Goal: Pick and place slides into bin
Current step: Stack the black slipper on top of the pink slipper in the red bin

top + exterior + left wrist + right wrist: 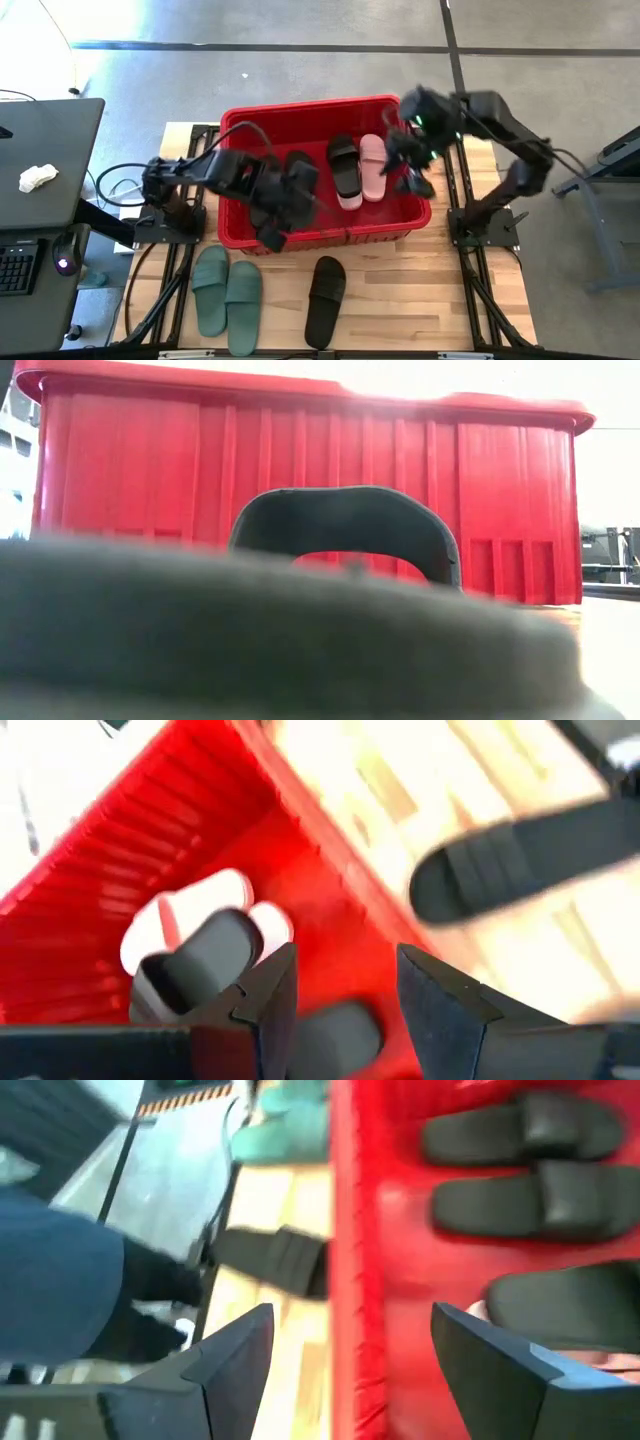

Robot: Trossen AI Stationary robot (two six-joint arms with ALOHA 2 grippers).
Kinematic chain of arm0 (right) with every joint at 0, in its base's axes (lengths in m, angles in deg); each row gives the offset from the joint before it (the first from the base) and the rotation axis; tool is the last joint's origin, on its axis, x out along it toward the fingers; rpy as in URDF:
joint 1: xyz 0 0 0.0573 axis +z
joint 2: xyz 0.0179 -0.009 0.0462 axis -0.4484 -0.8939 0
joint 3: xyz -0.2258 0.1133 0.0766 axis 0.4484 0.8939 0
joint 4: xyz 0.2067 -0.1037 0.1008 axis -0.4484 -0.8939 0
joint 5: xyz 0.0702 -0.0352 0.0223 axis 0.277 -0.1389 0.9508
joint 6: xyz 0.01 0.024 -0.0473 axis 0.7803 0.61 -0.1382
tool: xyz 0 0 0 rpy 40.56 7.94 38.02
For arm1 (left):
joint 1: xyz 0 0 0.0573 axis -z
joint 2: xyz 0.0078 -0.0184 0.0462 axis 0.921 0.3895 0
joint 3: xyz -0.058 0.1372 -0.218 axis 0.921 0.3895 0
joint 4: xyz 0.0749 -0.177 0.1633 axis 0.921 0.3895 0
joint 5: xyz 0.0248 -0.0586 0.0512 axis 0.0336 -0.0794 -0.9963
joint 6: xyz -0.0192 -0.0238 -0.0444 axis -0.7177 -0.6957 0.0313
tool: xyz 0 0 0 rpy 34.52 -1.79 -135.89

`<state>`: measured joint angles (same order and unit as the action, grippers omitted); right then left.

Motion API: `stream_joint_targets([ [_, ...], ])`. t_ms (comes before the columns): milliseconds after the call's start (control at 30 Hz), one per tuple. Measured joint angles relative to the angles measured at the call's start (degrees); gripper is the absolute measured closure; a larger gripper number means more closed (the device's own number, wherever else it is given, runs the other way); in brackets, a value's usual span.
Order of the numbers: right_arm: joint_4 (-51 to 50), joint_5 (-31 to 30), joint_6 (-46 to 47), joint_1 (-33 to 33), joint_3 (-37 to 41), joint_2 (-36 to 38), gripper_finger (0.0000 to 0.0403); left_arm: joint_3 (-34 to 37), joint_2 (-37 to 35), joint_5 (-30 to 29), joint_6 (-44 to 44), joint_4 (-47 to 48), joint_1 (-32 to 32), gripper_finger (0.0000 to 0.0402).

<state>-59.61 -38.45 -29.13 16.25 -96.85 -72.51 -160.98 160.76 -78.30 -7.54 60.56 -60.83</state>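
The red bin [300,108] stands mid-table. In it lie a pale pink pair of slides [372,165] and black slides [345,165]; one black slide [195,960] rests on one of the pink ones. On the wood in front of the bin lie a green pair [225,290] and one black slide [325,300], whose strap [345,520] fills the low view. My left gripper [285,205] hovers open over the bin's near left part, nothing between its fingers [345,960]. My right gripper [410,170] hangs open above the bin's right rim [350,1230].
Free wood lies right of the black slide on the table. A dark desk [45,160] with a crumpled cloth stands beyond the table's left edge. A person's blue trouser leg [50,1280] shows beside the table in the right wrist view.
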Motion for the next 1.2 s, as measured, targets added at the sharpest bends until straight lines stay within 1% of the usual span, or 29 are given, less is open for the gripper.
stream_joint_targets([
  [100, 5.78, -2.78, 3.88, 6.41, 11.58, 7.35, 0.0144, 0.00, 0.00, -3.95, -5.17, -3.41, 3.78, 0.0248],
  [233, 18.59, -6.36, 12.19, 15.09, 29.30, 19.02, 0.0144, -0.03, 1.16, -8.97, -12.28, -7.19, 8.48, 0.0248],
  [300, 24.15, -8.75, 17.27, 19.39, 37.28, 24.35, 0.0144, 0.11, 2.40, -10.74, -15.12, -7.35, 10.85, 0.0248],
  [400, 29.60, -13.00, 25.08, 25.72, 46.93, 31.27, 0.0144, 0.00, 4.51, -11.34, -18.10, -7.95, 14.14, 0.0248],
  [500, 33.92, -14.95, 31.64, 31.17, 54.47, 36.32, 0.0144, -0.02, 8.00, -10.72, -20.18, -8.85, 17.17, 0.0248],
  [667, 42.34, -15.69, 40.42, 37.09, 62.96, 40.99, 0.0144, 0.04, 13.46, -9.45, -24.66, -8.66, 21.46, 0.0248],
  [733, 45.52, -15.76, 42.46, 38.83, 65.63, 41.87, 0.0144, -0.09, 15.96, -9.30, -27.46, -9.22, 22.57, 0.0248],
  [800, 47.50, -16.15, 44.46, 40.34, 68.19, 42.27, 0.0144, 0.10, 18.08, -9.37, -30.49, -7.64, 24.01, 0.0247],
  [867, 49.33, -16.58, 45.52, 41.35, 70.50, 42.26, 0.0144, -0.04, 20.77, -9.63, -31.74, -8.80, 24.76, 0.0247],
  [933, 49.87, -17.29, 46.71, 42.12, 72.87, 42.02, 0.0144, 0.09, 22.76, -10.98, -31.82, -7.78, 25.80, 0.0247],
  [1000, 50.85, -18.77, 47.04, 42.46, 74.64, 41.69, 0.0144, -0.09, 25.31, -12.68, -31.85, -9.82, 26.09, 0.0247],
  [1067, 50.98, -20.78, 47.01, 42.95, 76.37, 41.44, 0.0144, 0.05, 27.46, -14.69, -31.72, -8.50, 26.18, 0.0247],
  [1100, 51.55, -22.06, 46.76, 43.15, 76.91, 41.33, 0.0144, 0.04, 28.60, -15.38, -31.69, -9.57, 26.11, 0.0247],
  [1200, 50.97, -25.24, 45.80, 44.39, 77.93, 40.69, 0.0144, 0.02, 30.79, -16.57, -30.01, -9.06, 25.60, 0.0247],
])
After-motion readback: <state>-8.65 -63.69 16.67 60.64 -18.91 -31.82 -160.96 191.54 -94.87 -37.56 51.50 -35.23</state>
